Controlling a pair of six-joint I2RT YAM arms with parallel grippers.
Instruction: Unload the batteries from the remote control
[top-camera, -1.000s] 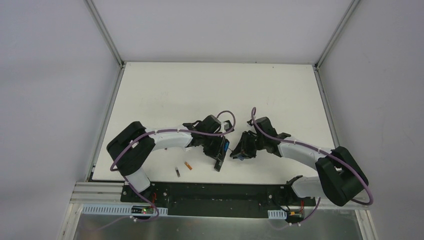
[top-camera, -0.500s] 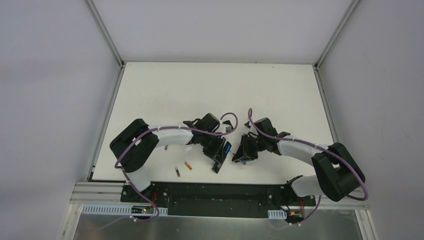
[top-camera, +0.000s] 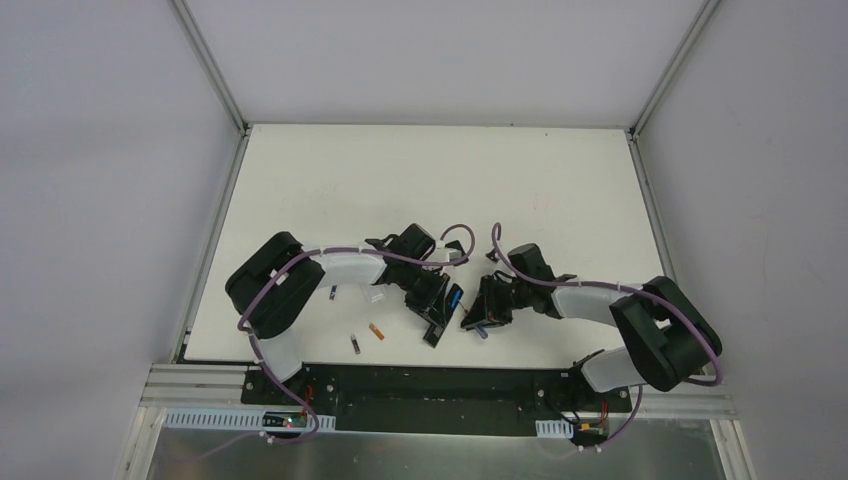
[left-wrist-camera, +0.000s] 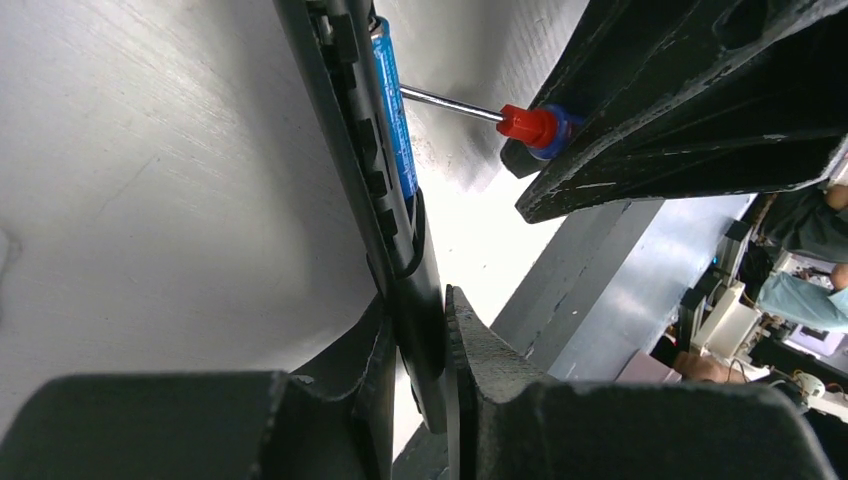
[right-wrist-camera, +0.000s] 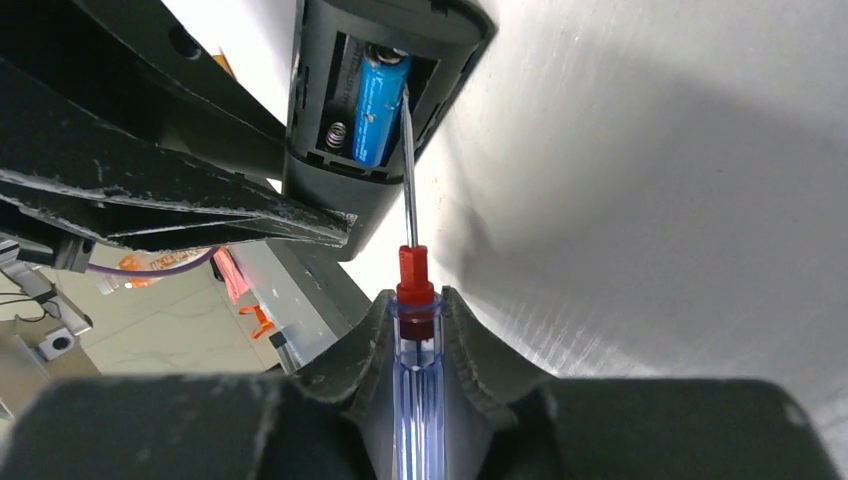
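Blue battery (right-wrist-camera: 378, 100): seated in the open compartment of the remote control (right-wrist-camera: 322, 190), outside both sets of jaws, just beyond the right gripper's fingers.
Left gripper (left-wrist-camera: 420, 330): jaws pressed onto the broad faces of the remote control, pinching it on its side above the table (top-camera: 400, 180), with the compartment end pointing away from the fingers.
Right gripper (right-wrist-camera: 413, 310): jaws closed around the clear blue handle of the screwdriver (right-wrist-camera: 412, 340), with the red collar just past the fingertips.
Screwdriver shaft: bare metal, reaching from the collar to the side of the blue battery near its far end, between cell and compartment wall; actual contact hard to confirm.
Neighbouring slot: empty, spring (right-wrist-camera: 337, 132) showing beside the blue cell.
Loose cells: orange battery (top-camera: 377, 332) and dark battery (top-camera: 354, 344) lying near each other on the table, left of the remote and close to the near edge, apart from both grippers.
In the way: left gripper's black fingers and body crowding the left of the right wrist view, close alongside the compartment.
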